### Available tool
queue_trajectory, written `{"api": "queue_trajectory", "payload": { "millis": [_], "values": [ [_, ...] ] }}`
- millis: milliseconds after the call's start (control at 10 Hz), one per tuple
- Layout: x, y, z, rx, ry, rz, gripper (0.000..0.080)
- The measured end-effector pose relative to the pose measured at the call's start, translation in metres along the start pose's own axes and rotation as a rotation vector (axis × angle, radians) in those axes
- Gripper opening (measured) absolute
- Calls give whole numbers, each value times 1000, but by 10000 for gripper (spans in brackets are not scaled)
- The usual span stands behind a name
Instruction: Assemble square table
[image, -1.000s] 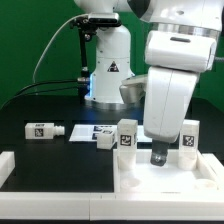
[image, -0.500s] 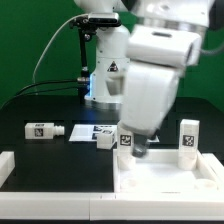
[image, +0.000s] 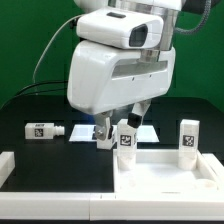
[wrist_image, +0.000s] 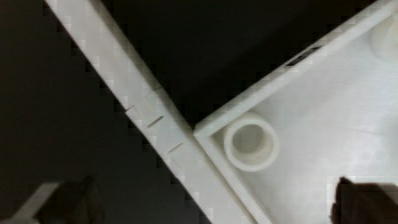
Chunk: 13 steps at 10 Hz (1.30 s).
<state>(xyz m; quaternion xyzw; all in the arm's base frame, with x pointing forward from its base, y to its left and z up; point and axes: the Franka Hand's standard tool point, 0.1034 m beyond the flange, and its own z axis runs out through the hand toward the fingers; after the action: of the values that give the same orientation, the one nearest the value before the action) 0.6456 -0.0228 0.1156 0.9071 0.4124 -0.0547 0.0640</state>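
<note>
Change: arm (image: 120, 70) has swung sideways, from the large white plastic square tray-top (image: 165, 172)'s middle toward one edge.
Claw: we see gripper (wrist_image: 217, 205) spread wide, empty.
Top: near right.
Next: likely fetching a tagged white block leg (image: 126, 137).

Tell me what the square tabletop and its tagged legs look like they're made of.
Square tabletop: probably white plastic, smooth with a slight sheen; its raised rim and round socket look moulded in. Lying leg and upright leg: white blocks, likely the same plastic, too small to be sure; their black-and-white tags look like printed stickers.
</note>
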Motion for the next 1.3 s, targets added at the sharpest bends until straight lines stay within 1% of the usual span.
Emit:
{"api": "queue_trajectory", "payload": {
  "millis": [100, 200, 300, 400, 500, 600, 800, 900, 1000, 1100, 1200, 1300],
  "values": [
    [-8, 6, -2, 11, 8, 142, 649],
    [-30, 11, -6, 23, 8, 263, 649],
    [-52, 6, -7, 34, 11, 358, 649],
    [-72, -6, -7, 50, 7, 449, 649],
    [-70, -9, -8, 52, 6, 589, 649],
    [-67, -9, -7, 50, 5, 617, 649],
    [-69, -8, -5, 53, 2, 613, 649],
    [-82, -12, -1, 108, -19, 667, 649],
    [-97, -20, 4, 170, -52, 706, 649],
    [-103, -35, 6, 202, -60, 723, 649],
    [-107, -45, 7, 222, -80, 738, 649],
    [-106, -43, 8, 219, -78, 738, 649]
  ]
}}
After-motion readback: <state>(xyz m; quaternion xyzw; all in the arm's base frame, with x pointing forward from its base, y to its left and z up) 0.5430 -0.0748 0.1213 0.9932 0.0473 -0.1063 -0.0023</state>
